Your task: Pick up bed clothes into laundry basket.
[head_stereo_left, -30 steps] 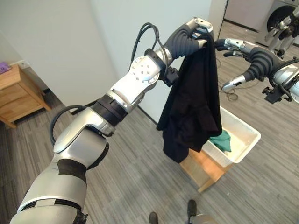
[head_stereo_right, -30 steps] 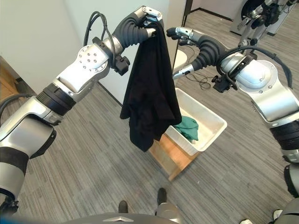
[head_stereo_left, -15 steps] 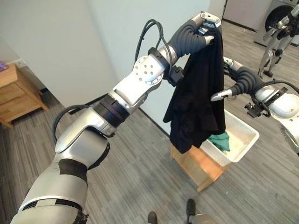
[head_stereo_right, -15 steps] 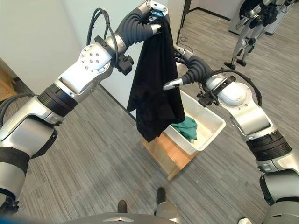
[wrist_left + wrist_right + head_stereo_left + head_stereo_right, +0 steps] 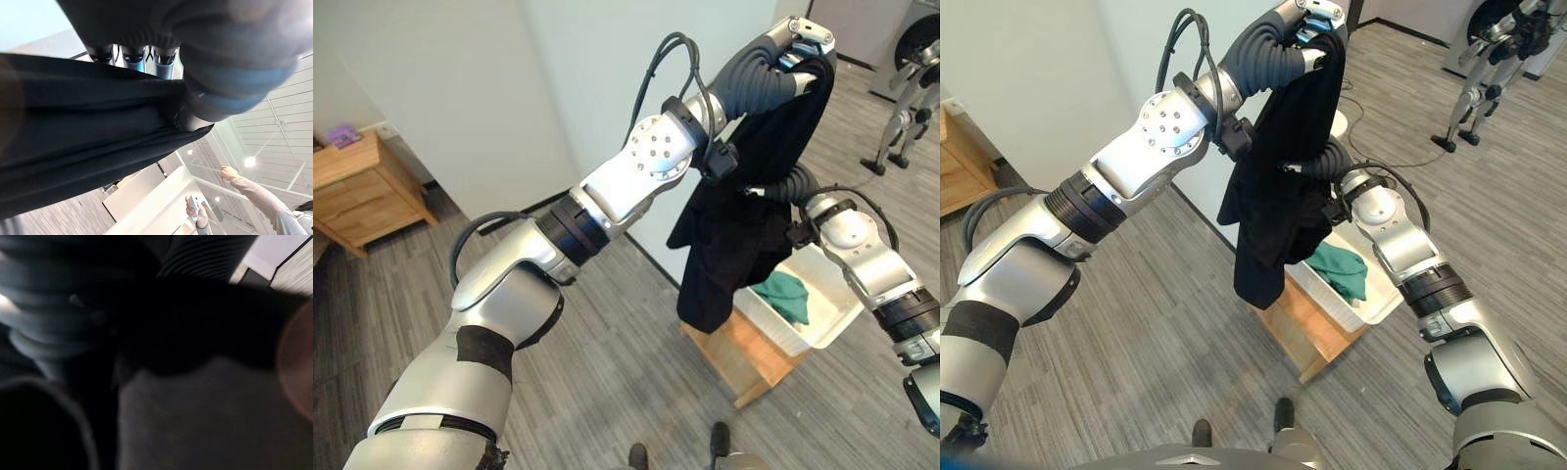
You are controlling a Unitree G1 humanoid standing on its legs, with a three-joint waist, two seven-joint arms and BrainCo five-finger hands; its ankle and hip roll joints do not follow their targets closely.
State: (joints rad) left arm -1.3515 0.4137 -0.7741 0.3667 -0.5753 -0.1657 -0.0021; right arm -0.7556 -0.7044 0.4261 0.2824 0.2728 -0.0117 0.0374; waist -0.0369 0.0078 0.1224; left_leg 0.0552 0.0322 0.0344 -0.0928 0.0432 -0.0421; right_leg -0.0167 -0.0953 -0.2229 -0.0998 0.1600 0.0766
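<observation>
Showing silver-grey arm shells banded with black rings at the joints, and a round plate dotted with small screws near the left wrist. Wearing dark ribbed covers over both wrists, the left hand capped in silver.

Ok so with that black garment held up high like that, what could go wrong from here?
1. The black garment hangs from the left hand with its low end beside the white basket, over the wooden stand. If released now, it might land outside the basket.
2. The right hand is buried in the cloth, so its hold cannot be confirmed; it could snag or drag the fabric.
3. The basket sits partly past the stand's edge; a tug might tip it and spill the green cloth.
</observation>
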